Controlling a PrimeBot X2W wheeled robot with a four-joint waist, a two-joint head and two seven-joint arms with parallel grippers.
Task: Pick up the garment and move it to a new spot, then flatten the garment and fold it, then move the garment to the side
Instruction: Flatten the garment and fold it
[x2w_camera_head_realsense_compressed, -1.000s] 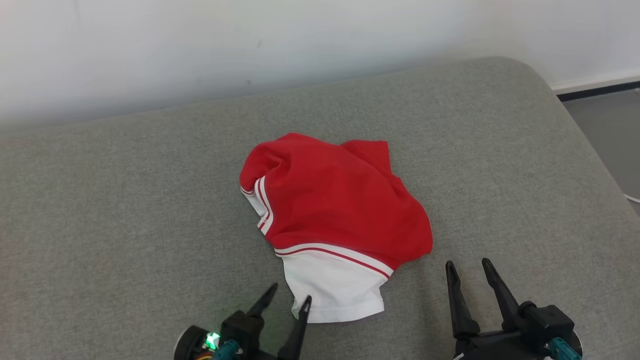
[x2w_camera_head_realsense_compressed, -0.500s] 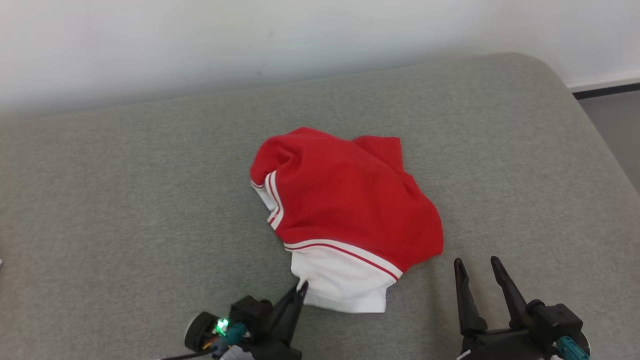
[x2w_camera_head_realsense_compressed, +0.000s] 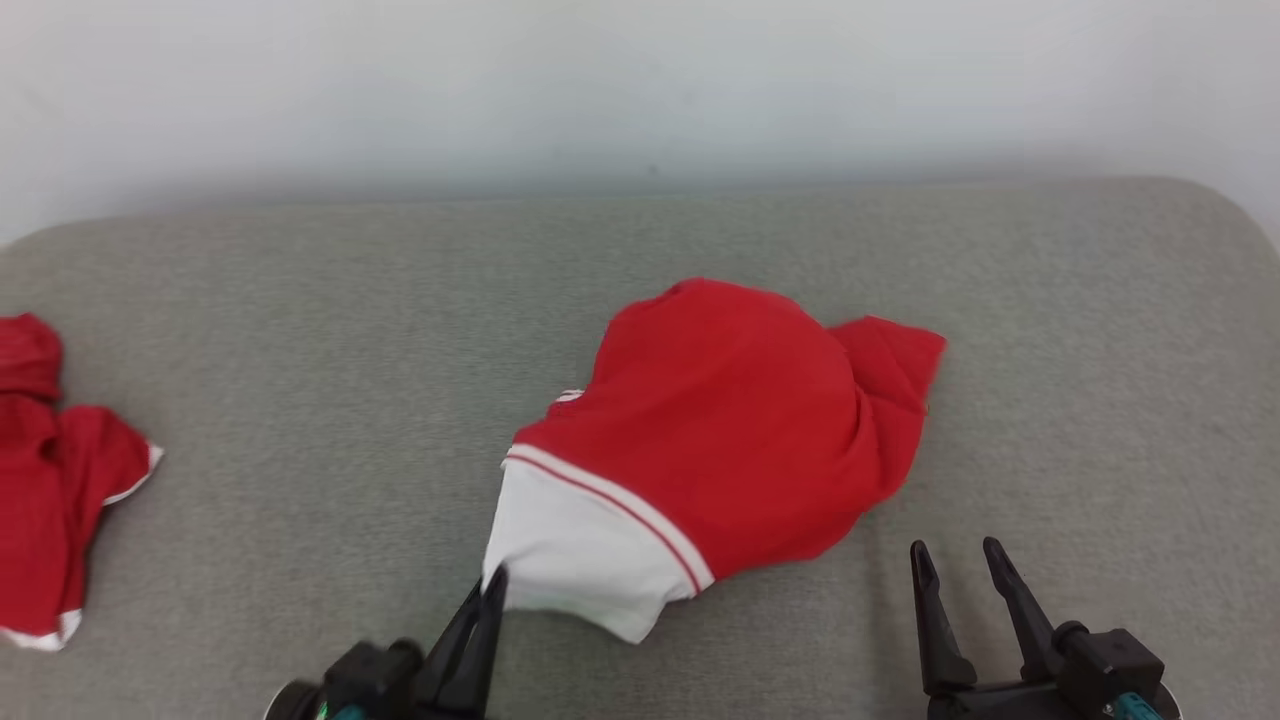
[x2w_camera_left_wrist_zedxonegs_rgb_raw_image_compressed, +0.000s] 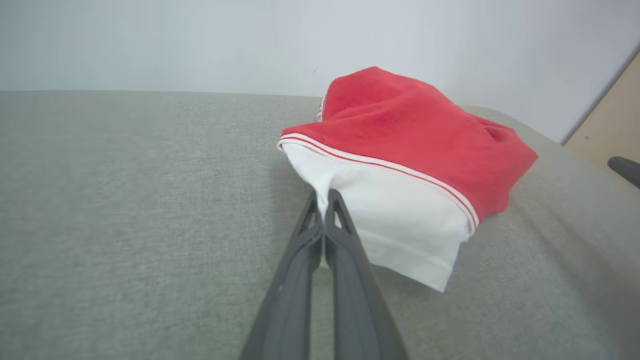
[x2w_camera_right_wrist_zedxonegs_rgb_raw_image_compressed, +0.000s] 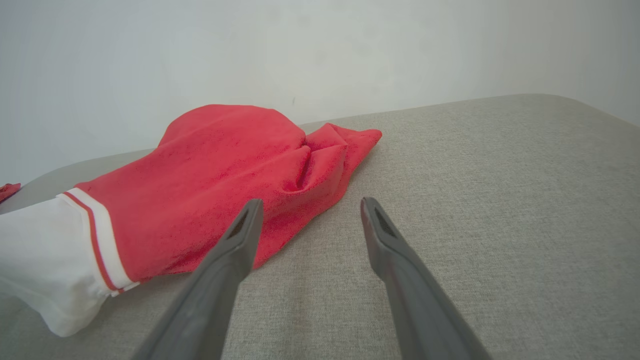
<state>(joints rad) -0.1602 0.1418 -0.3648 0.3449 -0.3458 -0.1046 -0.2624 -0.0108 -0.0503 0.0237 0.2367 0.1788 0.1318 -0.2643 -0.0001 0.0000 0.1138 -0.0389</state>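
Observation:
The garment is a crumpled red piece with a white hem band and red-white stripes, lying mid-surface on the grey cushion. My left gripper is shut on the near left corner of its white band, pinching the cloth between the fingertips. In the left wrist view the garment bulges up beyond the closed fingers. My right gripper stands open at the lower right, just short of the red edge, with nothing between its fingers. The right wrist view shows the garment to the left of that open gripper.
A second red garment with white trim lies at the far left of the grey cushion. A pale wall runs behind the cushion. Bare cushion lies to the right of the garment.
My left gripper has closed on the white band's corner and drawn it leftward. The head camera has turned left, bringing the second red garment into the picture. The right gripper stays open.

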